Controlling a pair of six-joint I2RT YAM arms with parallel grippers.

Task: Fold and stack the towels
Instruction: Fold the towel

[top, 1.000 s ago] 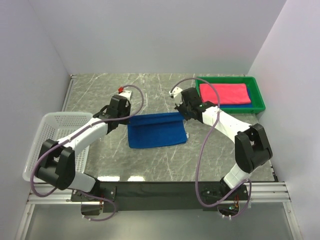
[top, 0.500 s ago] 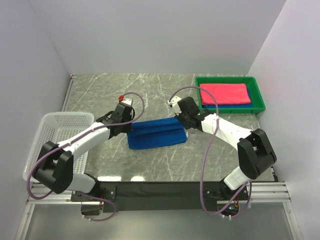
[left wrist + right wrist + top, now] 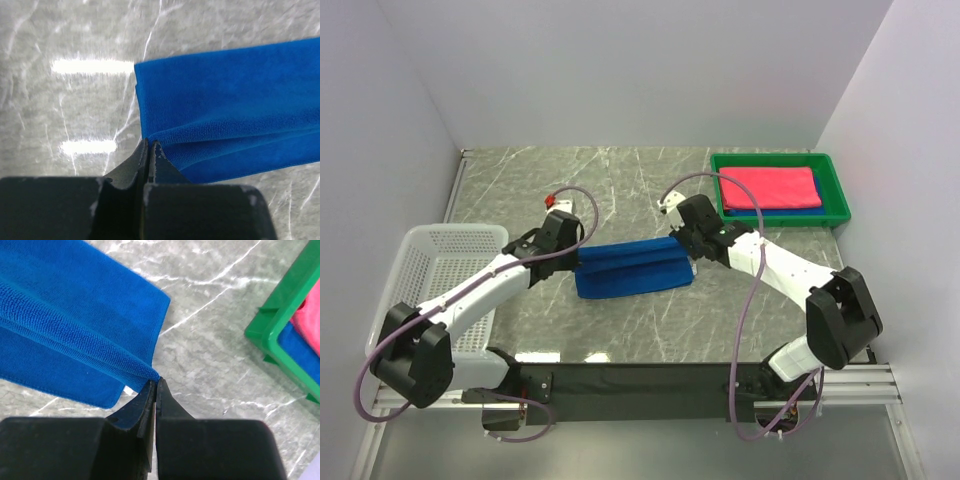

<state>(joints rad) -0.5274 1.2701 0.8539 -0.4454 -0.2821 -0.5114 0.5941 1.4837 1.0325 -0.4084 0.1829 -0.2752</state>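
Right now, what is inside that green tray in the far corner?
The green tray holds a folded pink towel lying on a blue towel, of which only an edge shows. Anything beneath them is covered, so I cannot tell.

Compared to a second ago, both arms have pulled the far edge of the blue towel [image 3: 630, 268] toward the near side of the desk [image 3: 620, 180], so the cloth looks narrower, doubled over. The left fingers [image 3: 141, 159] and right fingers [image 3: 146, 396] sit closer in, and both elbows are lower.
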